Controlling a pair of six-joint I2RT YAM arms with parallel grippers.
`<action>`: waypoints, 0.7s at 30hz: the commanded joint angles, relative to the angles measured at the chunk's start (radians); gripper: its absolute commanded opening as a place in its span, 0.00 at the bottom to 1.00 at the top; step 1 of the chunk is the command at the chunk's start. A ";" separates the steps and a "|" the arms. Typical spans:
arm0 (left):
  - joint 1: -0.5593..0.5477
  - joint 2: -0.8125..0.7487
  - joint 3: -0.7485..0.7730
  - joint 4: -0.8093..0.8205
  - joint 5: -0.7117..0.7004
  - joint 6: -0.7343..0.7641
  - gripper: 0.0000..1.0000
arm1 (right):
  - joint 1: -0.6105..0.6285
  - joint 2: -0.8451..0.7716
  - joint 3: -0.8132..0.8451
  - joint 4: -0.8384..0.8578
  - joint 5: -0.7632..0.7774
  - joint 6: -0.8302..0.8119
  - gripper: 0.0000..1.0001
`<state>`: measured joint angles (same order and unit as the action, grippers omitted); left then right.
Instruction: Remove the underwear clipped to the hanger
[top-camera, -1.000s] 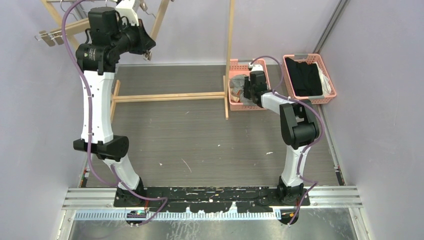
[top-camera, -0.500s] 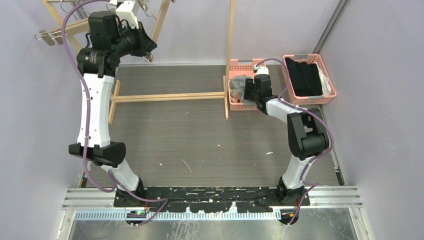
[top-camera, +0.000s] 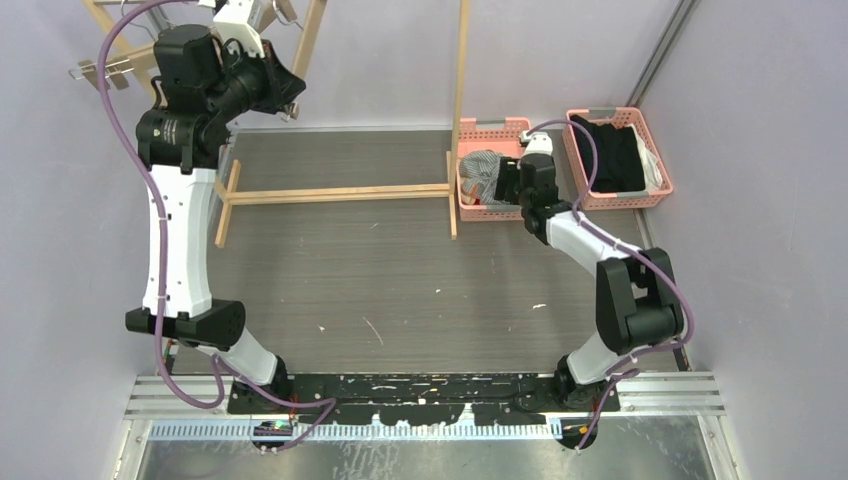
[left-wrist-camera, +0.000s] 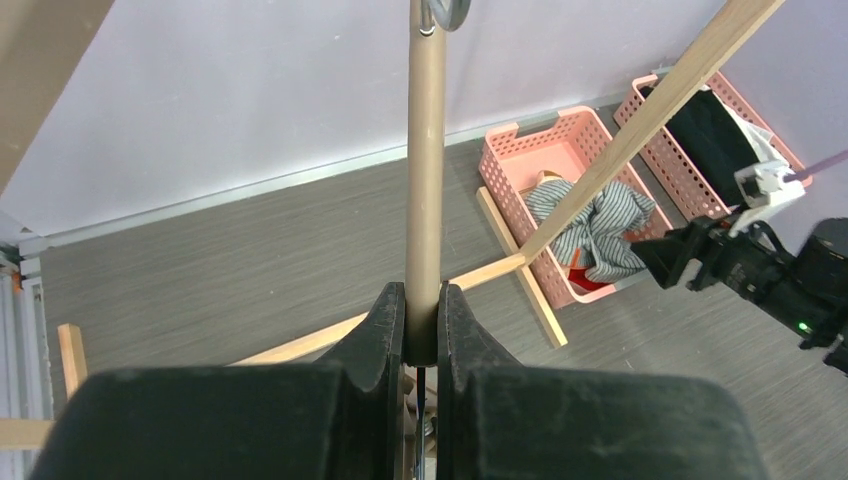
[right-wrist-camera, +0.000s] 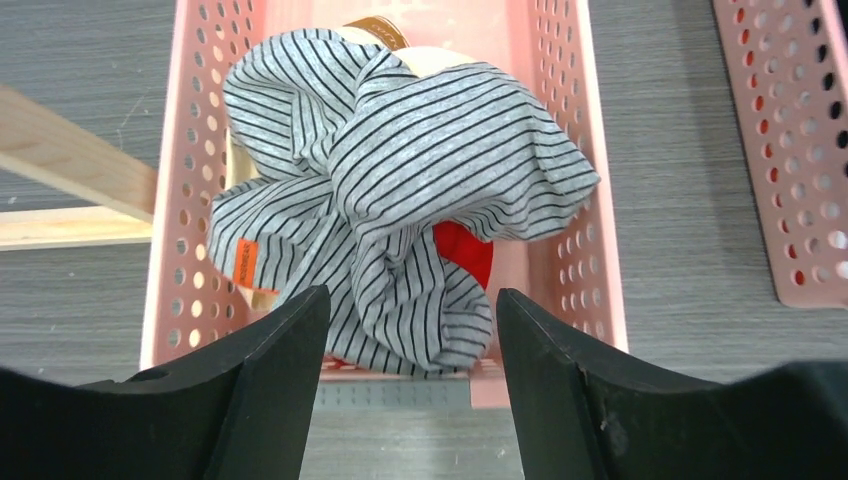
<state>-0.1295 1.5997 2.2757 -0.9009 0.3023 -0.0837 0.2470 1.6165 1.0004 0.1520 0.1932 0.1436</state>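
Note:
The grey-and-white pinstriped boxer briefs (right-wrist-camera: 400, 190) lie crumpled in a pink basket (right-wrist-camera: 575, 260), on top of the red piece (right-wrist-camera: 465, 250). A bit of the beige piece (right-wrist-camera: 440, 52) shows at the far end. My right gripper (right-wrist-camera: 410, 310) is open and empty, over the basket's right part; the top view shows it (top-camera: 507, 180) beside the briefs (top-camera: 480, 165). My left gripper (left-wrist-camera: 421, 310) is shut on the hanger's tan bar (left-wrist-camera: 424, 180), held high at the back left (top-camera: 285, 95). No cloth shows on the hanger.
A wooden rack stands on the floor with a base rail (top-camera: 335, 193) and an upright post (top-camera: 460, 70). A second pink basket (top-camera: 660, 185) with black clothing (top-camera: 610, 155) is at the back right. Walls close in left and right.
My right gripper has lifted out of the basket, leaving the briefs inside. My left arm has swung a little to the left, still holding the hanger.

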 joint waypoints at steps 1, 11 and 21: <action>0.006 0.025 0.087 0.068 -0.008 0.024 0.00 | 0.006 -0.160 -0.028 0.049 0.017 0.015 0.68; 0.007 0.130 0.196 0.023 -0.011 0.030 0.00 | 0.014 -0.414 -0.099 0.033 0.077 0.010 0.70; 0.008 0.114 0.146 0.038 -0.020 0.040 0.00 | 0.013 -0.571 -0.090 -0.006 0.090 0.005 0.72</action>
<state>-0.1287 1.7458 2.4058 -0.9249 0.2901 -0.0616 0.2558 1.0966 0.8917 0.1398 0.2623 0.1459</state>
